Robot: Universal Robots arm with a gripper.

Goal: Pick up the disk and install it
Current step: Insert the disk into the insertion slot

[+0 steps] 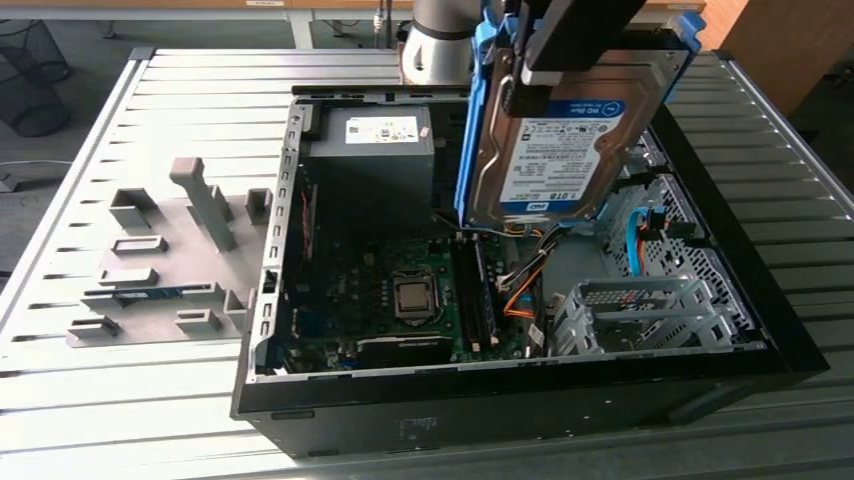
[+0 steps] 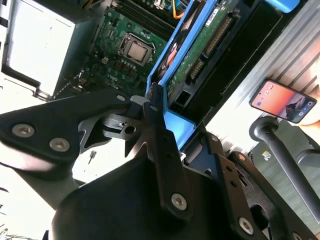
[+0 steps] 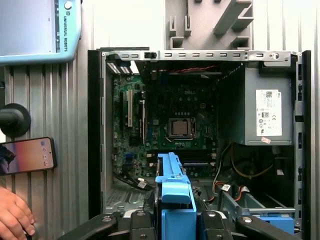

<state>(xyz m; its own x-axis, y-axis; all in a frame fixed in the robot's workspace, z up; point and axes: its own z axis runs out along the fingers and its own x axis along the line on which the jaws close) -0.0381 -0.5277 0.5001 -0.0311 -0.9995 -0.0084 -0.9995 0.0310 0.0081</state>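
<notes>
The disk [image 1: 558, 150], a silver drive with a white-and-blue label in a bright blue caddy, hangs on edge above the open computer case [image 1: 747, 330], toward the exterior view's right. My gripper [image 1: 571, 62] is shut on its upper end. In the first wrist view the blue caddy [image 3: 173, 192] sticks out between the black fingers [image 3: 142, 222], pointing down into the case. The second wrist view shows the disk's green circuit-board side [image 2: 200, 47] and the caddy's blue frame [image 2: 178, 125] clamped in the gripper [image 2: 162, 120].
Inside the case lie the motherboard [image 1: 387, 300], a grey power-supply box [image 1: 374, 150] with a white sticker, a metal drive cage [image 1: 641, 310] and cables [image 1: 527, 285]. A grey fixture [image 1: 174, 250] sits on the slatted table. A person's hand [image 3: 12, 215] rests near a phone [image 3: 25, 155].
</notes>
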